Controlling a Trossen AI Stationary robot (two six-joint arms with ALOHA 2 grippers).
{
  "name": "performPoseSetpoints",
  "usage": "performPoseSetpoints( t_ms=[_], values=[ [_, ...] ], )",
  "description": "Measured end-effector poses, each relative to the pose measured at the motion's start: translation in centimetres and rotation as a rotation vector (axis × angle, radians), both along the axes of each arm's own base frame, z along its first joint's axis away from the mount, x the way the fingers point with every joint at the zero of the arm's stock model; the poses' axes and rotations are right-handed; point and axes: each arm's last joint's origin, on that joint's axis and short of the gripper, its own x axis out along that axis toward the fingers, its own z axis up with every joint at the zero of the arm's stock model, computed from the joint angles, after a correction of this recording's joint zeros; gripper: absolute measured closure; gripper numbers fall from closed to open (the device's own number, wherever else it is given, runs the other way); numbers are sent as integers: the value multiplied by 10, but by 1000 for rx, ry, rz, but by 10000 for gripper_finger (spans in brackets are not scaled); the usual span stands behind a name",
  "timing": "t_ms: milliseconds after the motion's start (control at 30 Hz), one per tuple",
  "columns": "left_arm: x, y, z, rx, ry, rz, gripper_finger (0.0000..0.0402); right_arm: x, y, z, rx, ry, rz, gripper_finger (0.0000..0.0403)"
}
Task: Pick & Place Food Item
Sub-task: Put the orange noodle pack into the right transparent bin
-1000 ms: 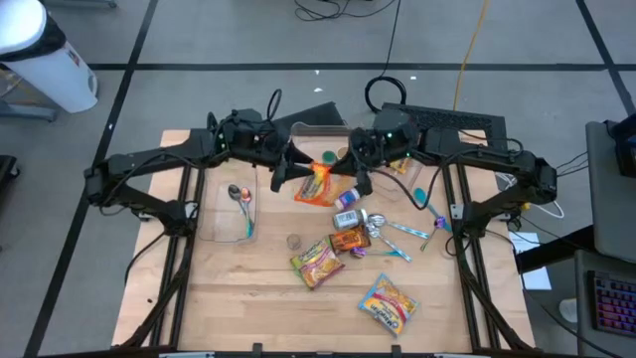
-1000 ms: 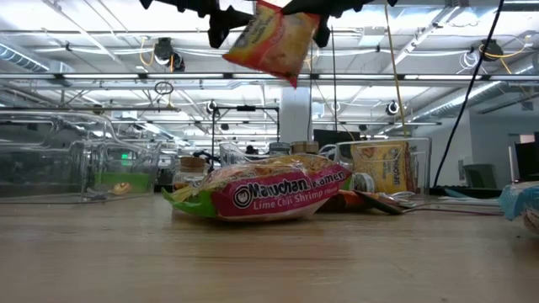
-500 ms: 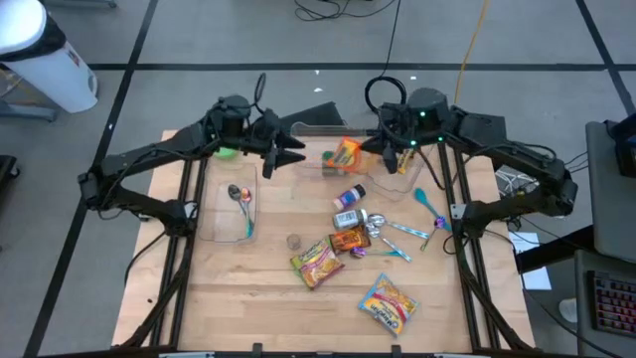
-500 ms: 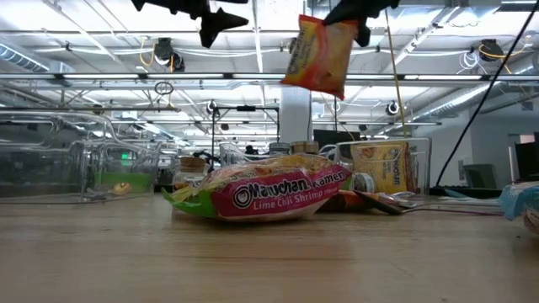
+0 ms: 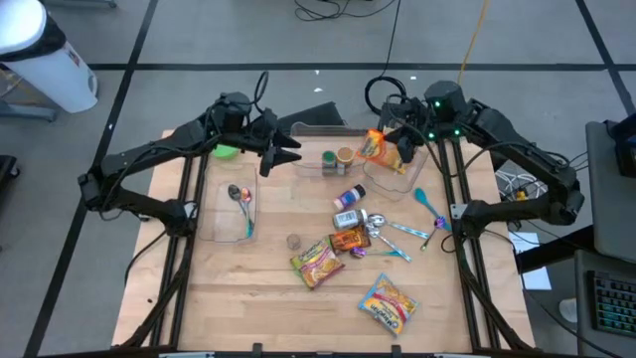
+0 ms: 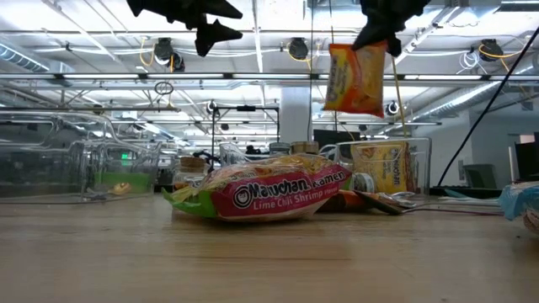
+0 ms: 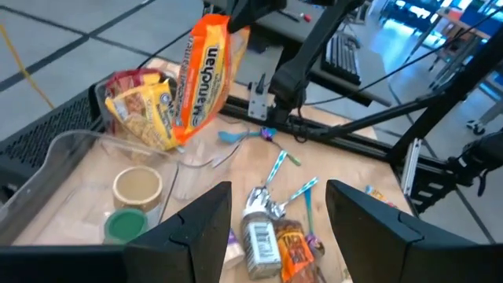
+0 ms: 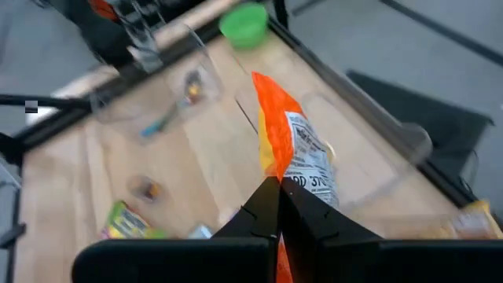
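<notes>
An orange Maruchan ramen packet [image 5: 375, 147] hangs in the air over the far right of the table. It also shows in the low view [image 6: 357, 79], the left wrist view [image 7: 206, 75] and the right wrist view [image 8: 292, 161]. My right gripper [image 6: 381, 32] is shut on its top. Below it stands a clear container [image 5: 397, 177] with a yellow ramen packet [image 7: 145, 110] inside. My left gripper [image 5: 290, 155] is open and empty, high over the table's far middle, left of the packet; its fingers show in its wrist view [image 7: 279, 236]. My right gripper pinches the packet's upper end [image 6: 370, 49] between its two fingers, coming from above. In the right wrist view the shut fingertips [image 8: 267, 206] close on the packet's edge [image 8: 277, 182]. The packet hangs below the fingers, nearly upright, clear of the table and the container.
A clear bin [image 5: 211, 211] with a spoon stands at the left, a green bowl [image 5: 229, 152] behind it. Two small jars [image 5: 336, 157], a bottle [image 5: 348, 197], blue spoons [image 5: 425, 201] and ramen packets [image 5: 318, 261] [image 5: 388, 303] lie mid-table.
My right gripper has carried the orange packet from the table's far middle toward the right edge, over the clear container; the packet has swung to hang nearly upright. My left gripper, close beside the packet a second ago, has drawn back toward the left and far edge.
</notes>
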Motion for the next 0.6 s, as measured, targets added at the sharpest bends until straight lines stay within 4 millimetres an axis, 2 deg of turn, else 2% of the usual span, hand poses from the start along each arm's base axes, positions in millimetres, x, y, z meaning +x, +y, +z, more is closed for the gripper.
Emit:
performPoseSetpoints(
  t_ms=[367, 500, 600],
  values=[
    [-2, 1, -3, -18, 33, 6, 188, -24, -17, -12, 15, 159, -107, 403],
    [-3, 0, -5, -18, 48, 3, 188, -27, -21, -14, 5, 170, -118, 403],
    [-3, 0, -5, -10, 55, -1, 188, -29, -23, -23, 16, 194, -120, 403]
  ],
)
